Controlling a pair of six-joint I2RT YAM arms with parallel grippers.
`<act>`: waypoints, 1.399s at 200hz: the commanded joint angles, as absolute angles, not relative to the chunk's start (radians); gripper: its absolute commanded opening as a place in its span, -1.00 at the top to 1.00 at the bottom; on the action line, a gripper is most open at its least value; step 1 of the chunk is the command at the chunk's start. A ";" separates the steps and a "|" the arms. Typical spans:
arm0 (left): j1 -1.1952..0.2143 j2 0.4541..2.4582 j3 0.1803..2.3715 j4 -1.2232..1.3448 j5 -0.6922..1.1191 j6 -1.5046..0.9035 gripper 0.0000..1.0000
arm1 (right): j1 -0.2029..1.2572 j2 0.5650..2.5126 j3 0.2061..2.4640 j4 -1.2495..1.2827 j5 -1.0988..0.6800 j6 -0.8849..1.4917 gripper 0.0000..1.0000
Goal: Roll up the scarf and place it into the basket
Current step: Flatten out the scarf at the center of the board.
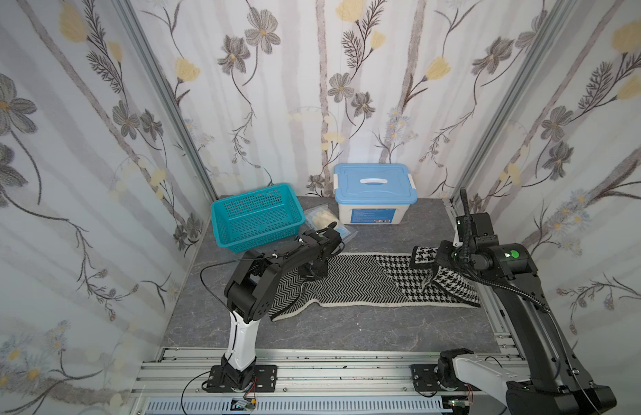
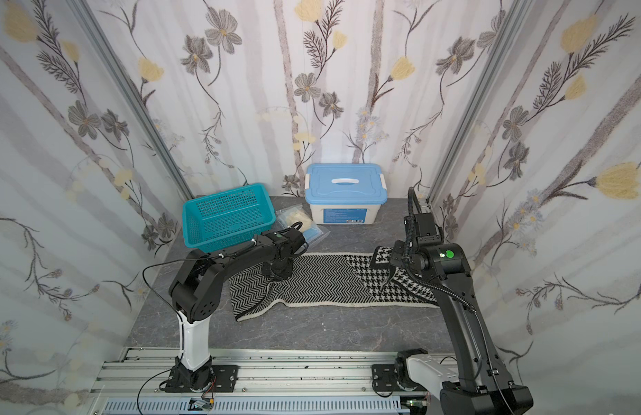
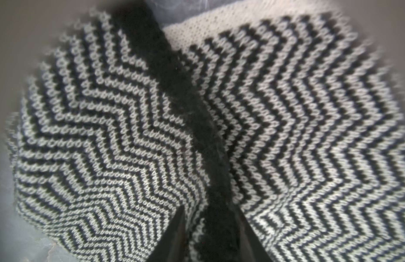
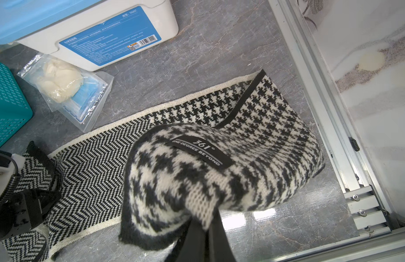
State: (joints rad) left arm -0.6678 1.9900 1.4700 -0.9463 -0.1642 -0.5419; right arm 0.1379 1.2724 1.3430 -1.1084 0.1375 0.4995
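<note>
A: Grey desk, flowered walls. And scarf?
B: Stretched along desk just in front of basket, outside it.
A: And left jaws?
B: Pinching black edging of zigzag part, near basket.
A: And right jaws?
B: Clamped on houndstooth end, well away from basket, raised off desk, folded back over itself.
A: Else?
B: Just beside basket, bag; past that, box.

Blurred close-up of the scarf, its black-and-white zigzag knit filling the frame, the black edging bunched into a ridge down the middle and pinched between the two dark fingers of the left tool, with cream edging and grey counter at the margins.
</note>
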 commanded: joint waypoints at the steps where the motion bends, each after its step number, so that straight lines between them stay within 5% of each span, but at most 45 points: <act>1: -0.666 1.964 1.460 -0.963 -0.175 -0.540 0.60 | 0.131 1.274 1.350 -1.057 0.158 0.493 1.00; 27: -0.656 1.915 1.415 -0.982 -0.195 -0.553 1.00 | 0.131 1.279 1.350 -1.053 0.157 0.495 1.00; 75: -0.518 1.691 1.222 -1.023 -0.253 -0.565 1.00 | 0.128 1.293 1.374 -1.045 0.167 0.483 1.00; 125: -0.083 1.353 0.954 -1.018 -0.189 -0.609 1.00 | 0.127 1.302 1.409 -1.045 0.183 0.464 1.00; 198: 0.204 1.392 0.966 -0.974 -0.272 -0.464 1.00 | 0.127 1.275 1.428 -1.062 0.215 0.424 1.00; 217: 0.244 1.403 0.982 -0.963 -0.297 -0.414 0.61 | 0.127 1.266 1.445 -1.078 0.237 0.410 1.00; 242: 0.253 1.399 1.013 -0.970 -0.335 -0.378 0.36 | 0.128 1.266 1.495 -1.100 0.261 0.396 1.00; 264: 0.244 1.395 1.038 -0.980 -0.298 -0.379 -0.42 | 0.128 1.278 1.544 -1.110 0.266 0.385 1.00; 280: 0.194 1.387 1.071 -1.005 -0.278 -0.388 -0.72 | 0.132 1.295 1.579 -1.126 0.267 0.385 1.00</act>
